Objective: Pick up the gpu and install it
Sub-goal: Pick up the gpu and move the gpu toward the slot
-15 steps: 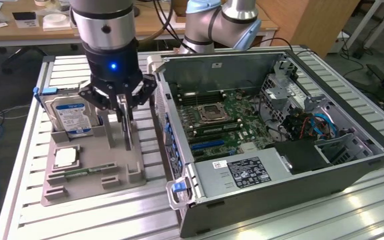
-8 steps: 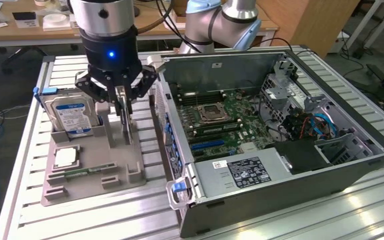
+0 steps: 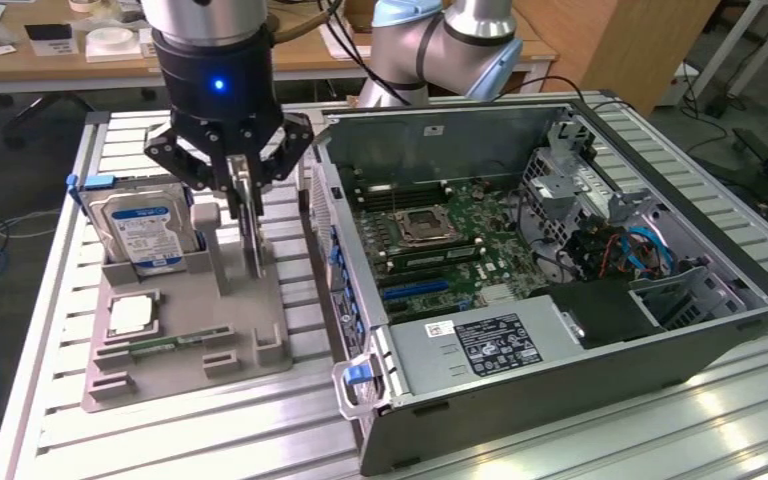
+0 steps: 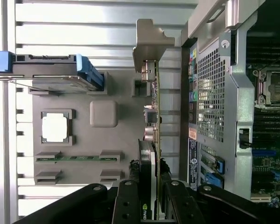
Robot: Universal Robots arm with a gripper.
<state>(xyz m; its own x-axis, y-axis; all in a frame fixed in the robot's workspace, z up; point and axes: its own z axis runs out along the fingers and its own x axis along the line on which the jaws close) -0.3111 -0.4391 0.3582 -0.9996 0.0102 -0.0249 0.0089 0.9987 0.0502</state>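
The gpu (image 3: pixel 249 235) is held by the claw (image 3: pixel 243 195). The claw is closed on the card, with one black finger pressed on each flat side. In the wrist view the gpu (image 4: pixel 155 126) is seen from its thin edge. It is squeezed between the fingers (image 4: pixel 126 203) of the claw (image 4: pixel 151 207). Its dark block (image 4: pixel 147 172) is seen by the fingers, and its silver end bracket (image 4: pixel 148 44) is at the far end.

In the exterior view the card is kept standing on its edge over the grey tray (image 3: pixel 204 320). Whether its low edge touches the tray cannot be told. The tray is set on the table (image 3: pixel 37 420), at 9 o'clock from the open computer case (image 3: pixel 518 420).

A hard drive (image 3: pixel 141 228) with a blue label is stood in the tray, just beside the gpu at its 9 o'clock. A square silver chip (image 3: pixel 133 315) is laid in the tray at 7 o'clock from the gpu. A small green memory stick (image 3: pixel 157 347) is laid near the chip, at its 6 o'clock. Inside the case a green board (image 3: pixel 444 235) is seen, with a grey power box (image 3: pixel 491 345) at its 6 o'clock.
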